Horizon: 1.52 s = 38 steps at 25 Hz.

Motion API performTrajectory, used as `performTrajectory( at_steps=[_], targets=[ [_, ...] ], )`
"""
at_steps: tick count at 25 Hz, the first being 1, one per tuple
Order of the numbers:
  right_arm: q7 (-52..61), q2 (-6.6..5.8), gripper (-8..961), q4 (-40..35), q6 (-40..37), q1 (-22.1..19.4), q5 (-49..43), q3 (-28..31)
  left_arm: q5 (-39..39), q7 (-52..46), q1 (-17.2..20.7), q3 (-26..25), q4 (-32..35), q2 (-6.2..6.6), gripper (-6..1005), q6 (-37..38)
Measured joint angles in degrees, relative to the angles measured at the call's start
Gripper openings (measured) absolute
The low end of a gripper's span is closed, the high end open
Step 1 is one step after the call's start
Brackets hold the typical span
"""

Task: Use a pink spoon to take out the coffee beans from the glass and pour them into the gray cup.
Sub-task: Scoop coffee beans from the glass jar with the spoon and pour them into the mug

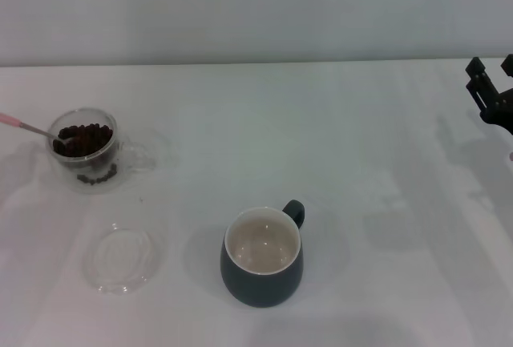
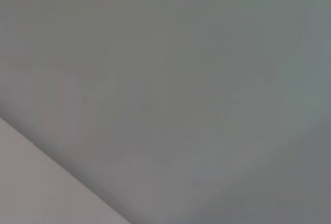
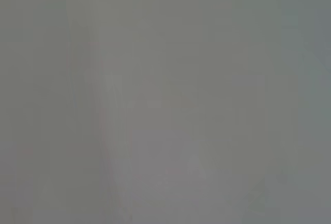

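The glass (image 1: 84, 151) stands at the left of the white table (image 1: 337, 139), with a heap of coffee beans (image 1: 84, 137) inside. The pink spoon (image 1: 28, 127) leans in the glass with its bowl among the beans, and its pink handle runs off the view's left edge. The gray cup (image 1: 262, 257) stands near the front middle, upright and empty, its handle toward the back right. My right gripper (image 1: 491, 65) hovers at the far right edge, open and empty. My left gripper is out of view. The right wrist view shows only a plain grey surface; the left also shows the edge of a paler surface at the lower left.
A flat shallow clear glass dish (image 1: 120, 260) lies on the table in front of the glass, left of the gray cup. A pale wall rises behind the table's far edge.
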Motion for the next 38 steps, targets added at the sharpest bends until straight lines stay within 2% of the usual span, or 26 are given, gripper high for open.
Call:
performTrajectory(
  at_steps=[9,16,23,33,38],
  targets=[
    [0.0,0.01,613,0.5,0.0,-0.2,-0.2,-0.2,0.0,-1.8,0.3,-1.1,0.1,-0.06,154,2.1],
    [0.0,0.01,613,0.6,0.0,-0.2,-0.2,-0.3,0.0,-1.5,2.2,-3.9,0.1,-0.37,156,5.6],
    [0.0,0.01,613,0.6,0.0,0.0,-0.2,-0.4,-0.9,-1.8,3.9,-4.2,0.1,-0.45,157,8.4],
    [-0.1,0.01,613,0.6,-0.1,0.0,-0.3,-0.4,-4.3,-3.9,5.5,-4.3,0.0,-1.17,159,11.6],
    [-0.2,0.01,613,0.6,-0.1,0.0,-0.3,-0.4,-3.9,-5.8,5.3,-4.0,-0.1,-2.32,160,12.7]
  ],
)
